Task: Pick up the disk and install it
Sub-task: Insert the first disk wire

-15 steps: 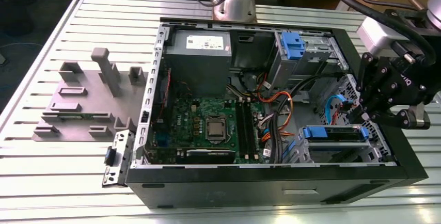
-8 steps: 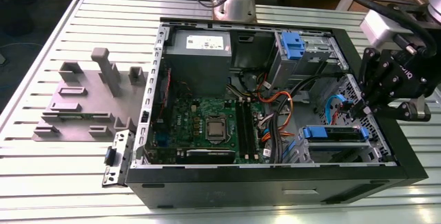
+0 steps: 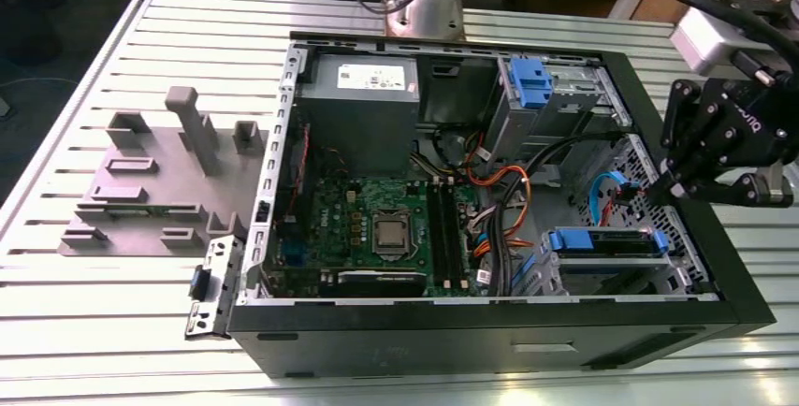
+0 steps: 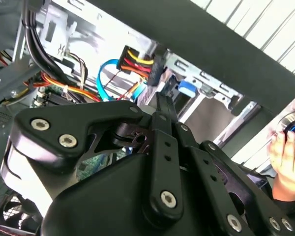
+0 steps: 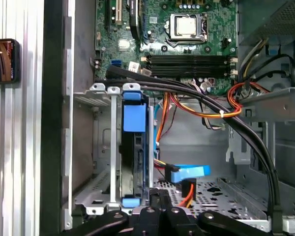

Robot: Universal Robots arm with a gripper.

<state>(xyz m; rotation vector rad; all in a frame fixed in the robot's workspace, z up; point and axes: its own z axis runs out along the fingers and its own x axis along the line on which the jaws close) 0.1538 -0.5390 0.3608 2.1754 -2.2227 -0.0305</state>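
The disk (image 3: 608, 241) sits on edge in the drive cage (image 3: 549, 280) at the near corner of the open computer case, on the exterior view's right, with its blue bracket showing along the top. In the first wrist view the disk (image 5: 134, 147) stands between the cage's metal rails, blue tabs at both ends. My gripper (image 3: 658, 193) hangs just above and behind the cage, near the case's side wall, apart from the disk. Its fingers (image 5: 160, 194) are shut with nothing between them; in the second wrist view the gripper (image 4: 162, 102) narrows to one thin tip.
Black, orange and blue cables (image 5: 206, 105) cross the case beside the cage. A second blue bracket (image 3: 530, 83) sits in the far bay. A grey fixture (image 3: 150, 181) lies on the slatted table at the exterior view's left. A person's hand (image 4: 287, 147) is beside the case.
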